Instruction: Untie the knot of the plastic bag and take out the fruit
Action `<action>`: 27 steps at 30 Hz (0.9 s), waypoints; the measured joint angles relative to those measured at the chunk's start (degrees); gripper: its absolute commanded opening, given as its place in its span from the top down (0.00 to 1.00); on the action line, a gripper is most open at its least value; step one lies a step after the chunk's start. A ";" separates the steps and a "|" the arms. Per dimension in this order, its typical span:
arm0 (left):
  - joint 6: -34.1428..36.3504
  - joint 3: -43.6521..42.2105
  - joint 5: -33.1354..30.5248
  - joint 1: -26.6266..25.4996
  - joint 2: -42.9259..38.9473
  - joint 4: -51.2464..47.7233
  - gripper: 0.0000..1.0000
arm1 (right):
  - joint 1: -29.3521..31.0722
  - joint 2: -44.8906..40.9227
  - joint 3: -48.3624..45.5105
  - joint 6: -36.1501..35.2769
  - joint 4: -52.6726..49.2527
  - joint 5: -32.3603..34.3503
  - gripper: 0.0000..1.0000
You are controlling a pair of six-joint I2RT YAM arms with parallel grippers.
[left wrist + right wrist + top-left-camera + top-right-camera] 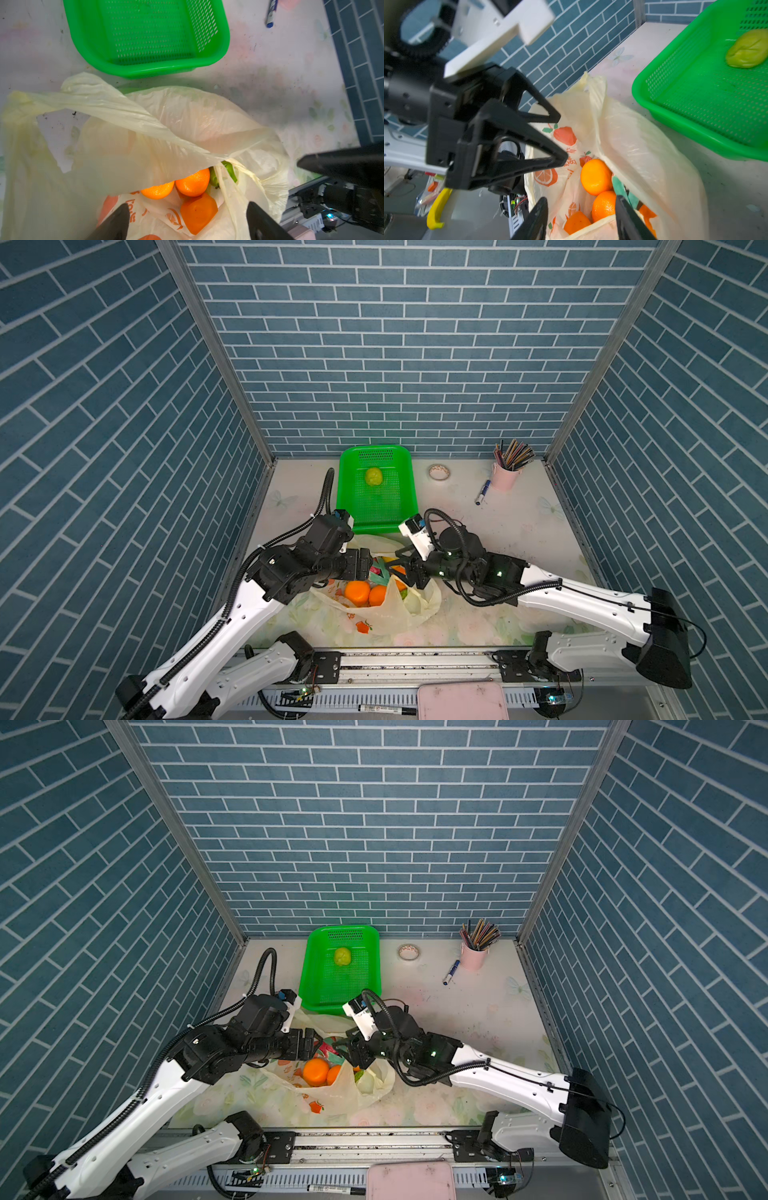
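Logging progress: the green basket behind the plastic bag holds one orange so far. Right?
No. The green basket behind the plastic bag does hold one fruit, but it is yellow-green, not an orange, as both top views show.

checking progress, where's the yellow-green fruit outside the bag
In a top view the yellow-green fruit lies alone in the green basket, toward its far end, beyond the plastic bag.

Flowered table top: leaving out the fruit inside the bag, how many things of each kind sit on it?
Green basket: 1
Yellow-green fruit in the basket: 1
Plastic bag: 1
Tape roll: 1
Pink cup of pencils: 1
Blue pen: 1
Total: 6
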 measured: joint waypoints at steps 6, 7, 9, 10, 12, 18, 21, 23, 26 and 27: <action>0.68 -3.34 -1.03 0.04 5.42 2.27 0.12 | 1.75 5.66 -2.43 -3.98 1.07 -0.57 0.31; 0.76 -3.93 -1.22 0.24 5.90 2.91 0.11 | 2.10 6.71 -2.45 -4.33 0.83 -0.59 0.31; 0.96 -5.33 -1.27 1.14 6.43 4.22 0.12 | 2.93 8.59 -2.45 -5.20 0.15 -1.07 0.35; 1.07 -5.97 -1.31 1.81 6.51 4.76 0.14 | 3.28 9.14 -2.47 -5.55 -0.20 -1.51 0.39; 1.38 -7.21 -1.33 3.23 6.54 6.05 0.18 | 3.82 9.64 -2.82 -6.73 -0.50 -3.04 0.46; 1.42 -9.53 -0.61 4.33 5.79 10.51 0.21 | 6.23 11.06 -3.54 -8.52 -2.05 -7.76 0.62; 0.79 -11.08 0.28 4.33 4.13 12.46 0.21 | 9.53 13.25 -4.83 -8.59 -2.32 -8.61 0.67; 0.11 -12.57 0.76 4.33 2.80 13.40 0.21 | 11.67 14.86 -6.51 -8.41 -2.32 -8.76 0.68; -1.38 -15.43 1.90 4.33 0.81 14.27 0.21 | 13.79 17.51 -8.94 -8.07 -2.34 -8.57 0.70; -1.97 -16.46 2.32 4.31 0.24 14.62 0.21 | 14.01 18.40 -9.44 -7.91 -2.32 -8.17 0.70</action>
